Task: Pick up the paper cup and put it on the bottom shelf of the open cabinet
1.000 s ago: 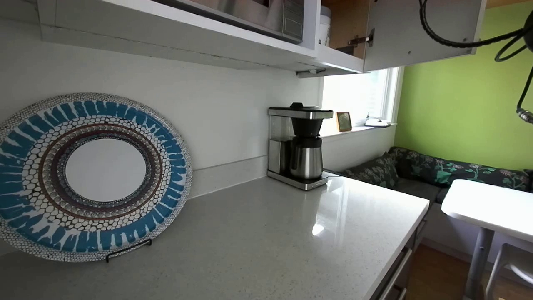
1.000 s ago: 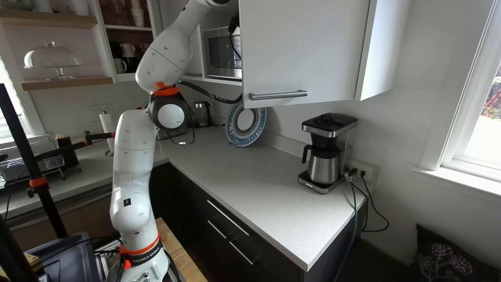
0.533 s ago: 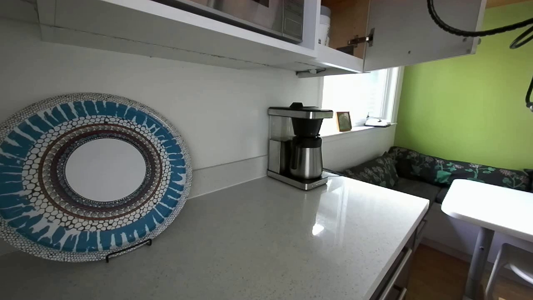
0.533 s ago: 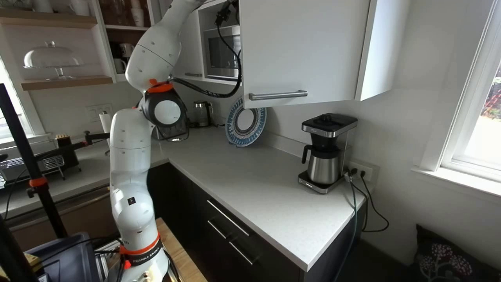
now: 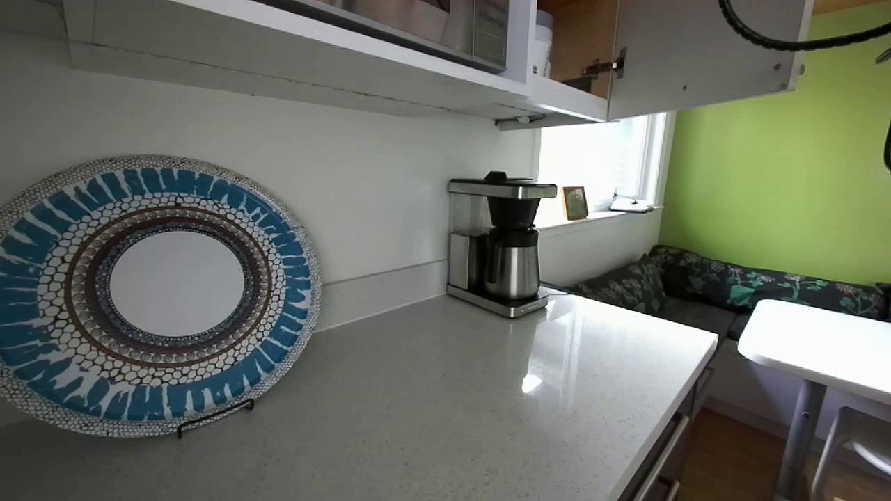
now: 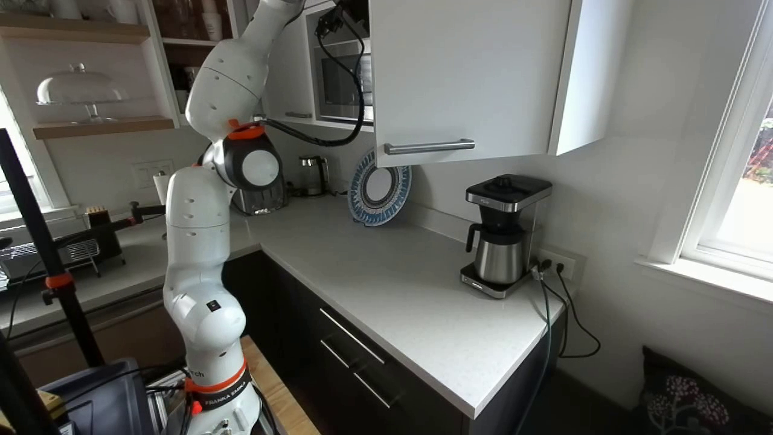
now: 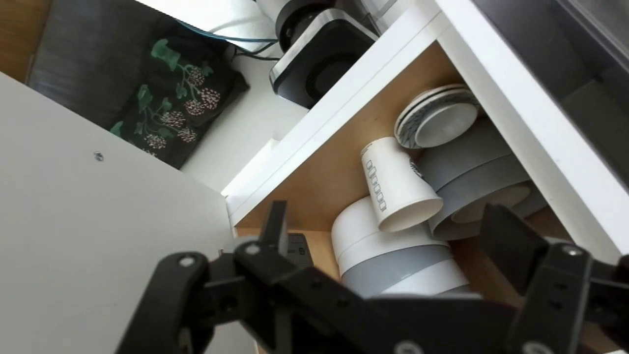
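The white paper cup point(image 7: 395, 179) stands on the brown bottom shelf point(image 7: 314, 184) in the wrist view, narrow end against the board and mouth facing away from it. The open cabinet has a brown inside point(image 5: 581, 38) in an exterior view. Its open white door point(image 6: 471, 78) faces the camera in an exterior view and hides the hand. My gripper point(image 7: 385, 206) is open in the wrist view, with its two fingers wide apart. The cup lies between and beyond the fingertips in the picture, and nothing is held.
Beside the cup are stacked white-and-grey round containers point(image 7: 393, 250), grey bowls point(image 7: 471, 182) and small patterned bowls point(image 7: 437, 118). The door point(image 7: 113, 221) is close to one finger. The coffee maker point(image 6: 507, 235) stands on the counter point(image 6: 386, 284) below. The microwave point(image 6: 341, 78) is beside the cabinet.
The arm has moved left, away from the cabinet door, in an exterior view. Its cable has shifted towards the right edge in an exterior view. The door and coffee maker have stayed still.
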You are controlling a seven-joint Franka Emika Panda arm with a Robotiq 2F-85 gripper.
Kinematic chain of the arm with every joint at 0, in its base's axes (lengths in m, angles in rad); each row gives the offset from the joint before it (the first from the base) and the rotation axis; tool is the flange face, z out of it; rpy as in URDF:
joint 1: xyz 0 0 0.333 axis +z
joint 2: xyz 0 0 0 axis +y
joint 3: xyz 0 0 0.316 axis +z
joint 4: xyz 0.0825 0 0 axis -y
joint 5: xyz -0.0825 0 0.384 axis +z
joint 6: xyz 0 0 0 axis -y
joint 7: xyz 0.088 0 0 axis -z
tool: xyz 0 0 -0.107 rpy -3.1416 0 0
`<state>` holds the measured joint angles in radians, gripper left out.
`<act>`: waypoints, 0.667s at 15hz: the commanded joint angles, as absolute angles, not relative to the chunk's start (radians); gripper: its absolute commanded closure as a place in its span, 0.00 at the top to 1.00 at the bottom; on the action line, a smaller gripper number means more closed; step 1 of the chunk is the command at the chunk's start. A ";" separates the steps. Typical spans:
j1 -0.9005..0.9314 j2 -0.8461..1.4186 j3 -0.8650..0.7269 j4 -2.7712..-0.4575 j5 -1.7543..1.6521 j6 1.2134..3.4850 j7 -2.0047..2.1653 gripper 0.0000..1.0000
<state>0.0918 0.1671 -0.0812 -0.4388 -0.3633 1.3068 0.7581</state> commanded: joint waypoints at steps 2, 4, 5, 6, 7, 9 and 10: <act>0.178 0.122 -0.075 -0.439 -0.483 1.199 0.728 1.00; 0.197 0.106 -0.064 -0.439 -0.503 1.157 0.706 1.00; 0.202 0.100 -0.059 -0.439 -0.509 1.144 0.698 1.00; 0.205 0.094 -0.053 -0.439 -0.513 1.128 0.694 1.00; 0.211 0.089 -0.048 -0.439 -0.523 1.115 0.690 1.00; 0.221 0.078 -0.031 -0.439 -0.538 1.096 0.675 1.00; 0.189 0.100 -0.038 -0.439 -0.501 1.129 0.700 1.00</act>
<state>0.2002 0.0998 -0.0499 -0.4386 -0.5006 1.1279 0.7000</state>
